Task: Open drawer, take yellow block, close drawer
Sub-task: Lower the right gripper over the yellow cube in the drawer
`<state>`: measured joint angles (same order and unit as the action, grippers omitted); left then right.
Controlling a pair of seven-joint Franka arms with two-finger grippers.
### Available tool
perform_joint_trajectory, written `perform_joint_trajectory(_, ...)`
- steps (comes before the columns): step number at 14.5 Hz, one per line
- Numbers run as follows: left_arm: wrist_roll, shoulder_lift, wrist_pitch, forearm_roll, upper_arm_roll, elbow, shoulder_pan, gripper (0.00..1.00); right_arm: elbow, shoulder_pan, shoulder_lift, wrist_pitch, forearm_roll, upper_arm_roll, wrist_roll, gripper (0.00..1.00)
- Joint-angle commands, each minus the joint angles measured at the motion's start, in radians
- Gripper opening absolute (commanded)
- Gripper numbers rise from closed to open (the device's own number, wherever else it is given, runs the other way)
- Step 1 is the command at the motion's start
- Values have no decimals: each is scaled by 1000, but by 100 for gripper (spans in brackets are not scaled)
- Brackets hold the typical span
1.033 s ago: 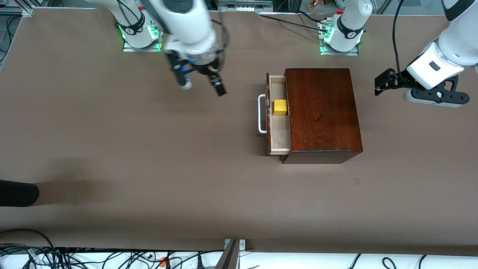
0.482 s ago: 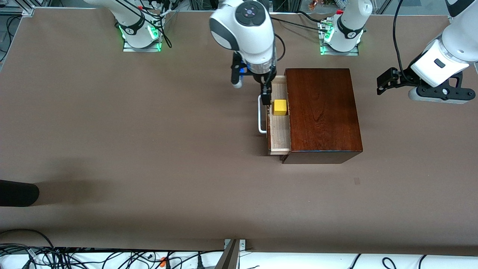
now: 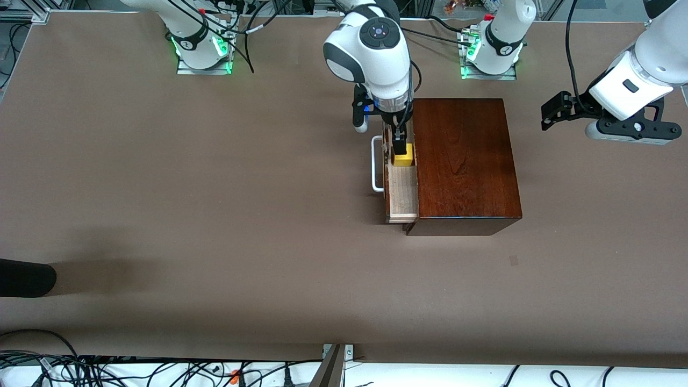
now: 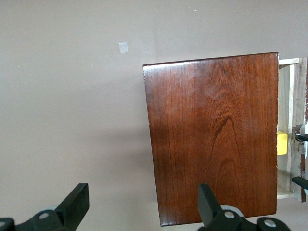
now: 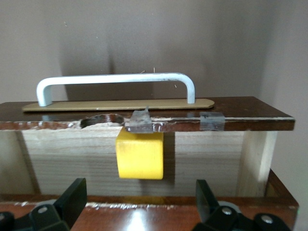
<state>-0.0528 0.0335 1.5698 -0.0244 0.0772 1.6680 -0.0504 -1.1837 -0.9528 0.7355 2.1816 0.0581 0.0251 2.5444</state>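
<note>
The dark reddish-brown box point(image 3: 462, 161) stands toward the left arm's end of the table. Its drawer point(image 3: 402, 193) is pulled out, white handle point(image 3: 376, 164) facing the right arm's end. The yellow block point(image 3: 404, 157) sits in the pale drawer, partly hidden by a finger. My right gripper point(image 3: 398, 134) is open over the drawer, above the block. In the right wrist view the gripper point(image 5: 139, 190) has its jaws wide apart, with the block point(image 5: 140, 155), drawer front point(image 5: 240, 122) and handle point(image 5: 115, 79) ahead. My left gripper point(image 3: 553, 111) waits open beside the box; its wrist view point(image 4: 142, 202) shows the box point(image 4: 211, 134) and block point(image 4: 282, 143).
A black object point(image 3: 27, 278) lies at the table's edge toward the right arm's end, nearer the front camera. A small pale mark point(image 3: 514, 260) is on the table nearer the front camera than the box. Cables point(image 3: 161, 371) run along the front edge.
My right arm has swung from over the bare table near its base to over the open drawer, and its gripper now hangs above the yellow block. The left arm has barely shifted.
</note>
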Motion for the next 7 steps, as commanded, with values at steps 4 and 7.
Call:
perform_joint_trajectory(4,8,8,-22,-9,4,-14,-12,100,36,-29,56,4,-29,-11,22,100)
perform_joint_trajectory(7,8,8,-24,-9,1,-14,-12,100,33,-29,68,27,-30,-13,22,100)
